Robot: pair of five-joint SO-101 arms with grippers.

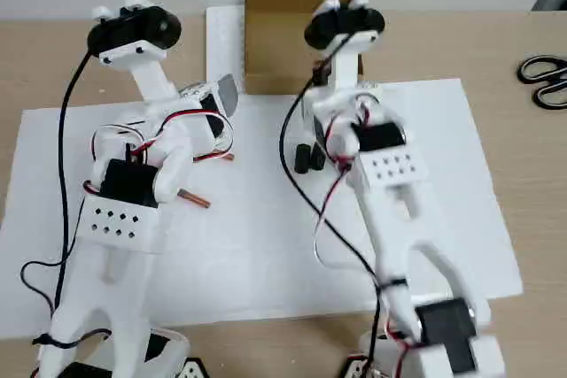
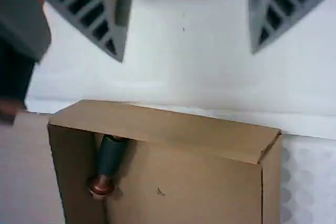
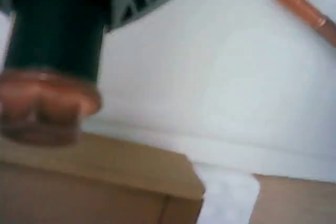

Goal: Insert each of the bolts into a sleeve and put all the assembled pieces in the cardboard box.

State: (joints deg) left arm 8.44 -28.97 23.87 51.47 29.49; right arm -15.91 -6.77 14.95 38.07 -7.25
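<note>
My right gripper (image 3: pixel 63 19) is shut on a dark sleeve (image 3: pixel 52 35) with a copper bolt head (image 3: pixel 44 103) showing at its end, held just over the near edge of the cardboard box (image 3: pixel 100 177). In the high view that gripper (image 1: pixel 312 155) hangs over the white sheet in front of the box (image 1: pixel 283 42). My left gripper (image 2: pixel 186 51) stands open with nothing in it, facing the box (image 2: pixel 173 135), where one assembled sleeve and bolt (image 2: pixel 107 163) lies. A loose copper bolt (image 1: pixel 195 198) rests on the sheet, with its copper shaft (image 3: pixel 304 11) in the right wrist view. A second copper end (image 1: pixel 228 157) peeks out under the left arm.
A white sheet (image 1: pixel 266 254) covers the middle of the wooden table. Scissors (image 1: pixel 542 77) lie at the far right edge. Both arms' black wrist cameras (image 1: pixel 133 28) stand high near the box, with cables trailing toward the front.
</note>
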